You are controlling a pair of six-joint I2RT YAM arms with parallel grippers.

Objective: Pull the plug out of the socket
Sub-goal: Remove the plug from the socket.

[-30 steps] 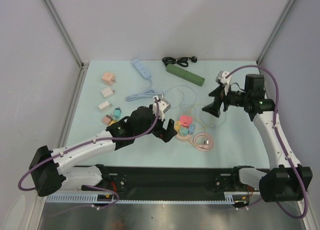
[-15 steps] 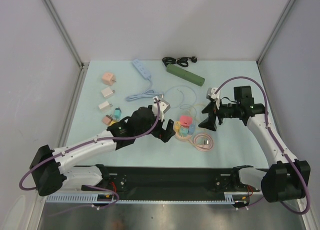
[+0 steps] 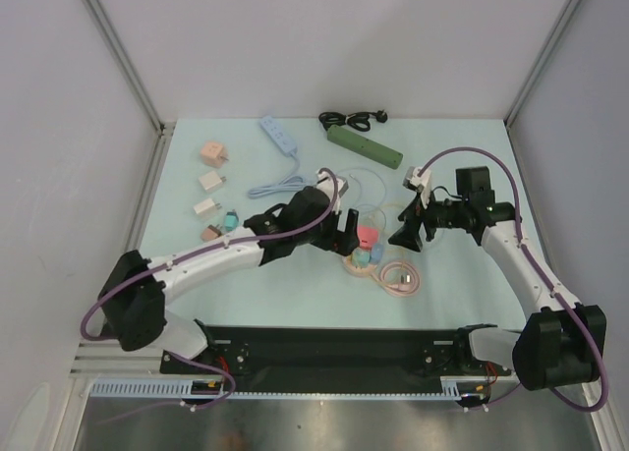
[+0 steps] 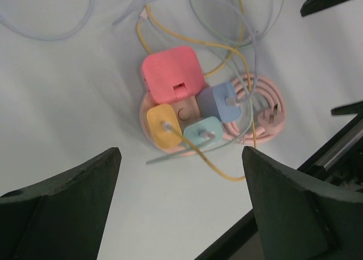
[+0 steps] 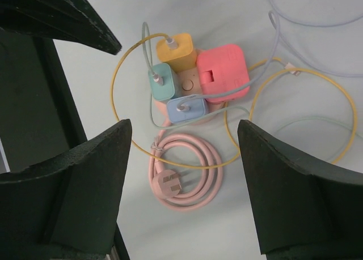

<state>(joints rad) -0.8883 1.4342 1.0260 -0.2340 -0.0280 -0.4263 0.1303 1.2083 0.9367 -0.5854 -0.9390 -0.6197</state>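
**Pale desk, crowded socket, two grippers poised over it**

Pale blue-green desk (image 3: 462,166), closed in by plain grey wall panels (image 3: 295,48), carried everything. Near its middle the pink socket block (image 4: 184,110) lay flat with four plugs pushed into its top: a pink adapter (image 4: 172,73), a yellow adapter (image 4: 163,124), a teal adapter (image 4: 201,134) and a blue adapter (image 4: 218,100). All four sat fully home, so none had been pulled yet. A yellow cable (image 5: 113,81) and paler ones trailed from them in loose loops. The block's own pink cord (image 5: 181,175) lay coiled just beside it, its plug free on the desk. The block therefore looked light and unanchored, likely to lift along with any plug.

That would explain the pairing above it. The left gripper (image 4: 181,152) hung over the cluster with its jaws wide and empty. The right gripper (image 5: 184,124) faced it from the other side, its jaws also wide and holding nothing. One seemed placed to pin the block, the other to pull.

Farther back lay a green power strip (image 3: 366,146), a black cord (image 3: 352,120) and a blue power strip (image 3: 278,132). Spare chargers (image 3: 209,181) sat near the left edge, well apart from the work.

No brand, label or lettering was legible anywhere.
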